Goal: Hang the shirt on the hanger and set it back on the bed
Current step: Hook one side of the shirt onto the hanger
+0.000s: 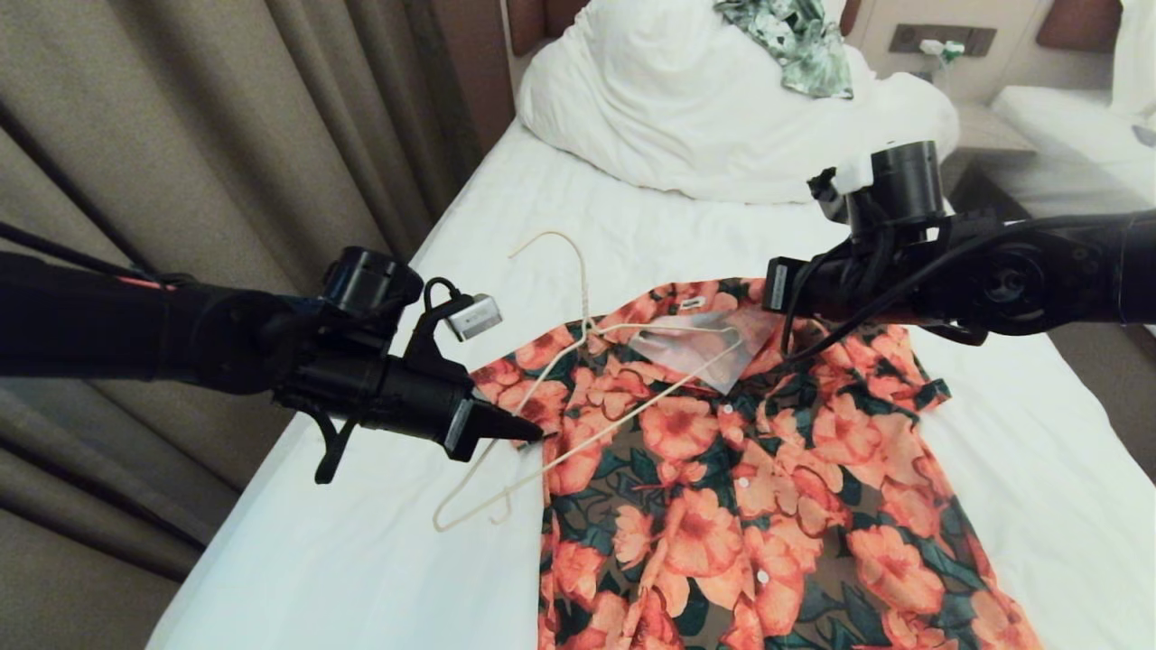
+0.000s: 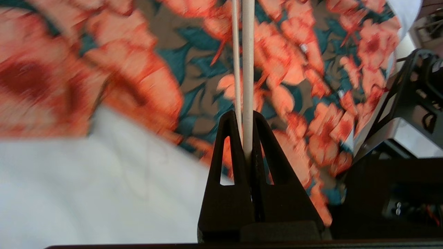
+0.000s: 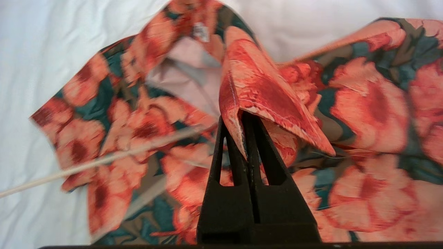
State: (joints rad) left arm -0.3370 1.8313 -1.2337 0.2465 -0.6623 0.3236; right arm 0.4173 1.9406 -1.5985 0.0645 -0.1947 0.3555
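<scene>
The flowered shirt (image 1: 741,469) lies front-up and buttoned on the bed (image 1: 361,560). The cream wire hanger (image 1: 591,329) rests tilted across its left shoulder, with one end inside the open collar and the hook toward the duvet. My left gripper (image 1: 537,435) is at the shirt's left sleeve edge, shut on the hanger's wire (image 2: 247,69), which runs up between its fingers (image 2: 242,114). My right arm (image 1: 903,271) reaches over the collar and hides its own fingers there. In the right wrist view the right gripper (image 3: 238,119) is shut on a lifted fold of the shirt's (image 3: 363,103) collar.
A bunched white duvet (image 1: 722,117) lies at the head of the bed with a green leafy garment (image 1: 795,45) on it. Curtains (image 1: 181,135) hang close along the bed's left side. A second bed (image 1: 1075,126) stands at the far right.
</scene>
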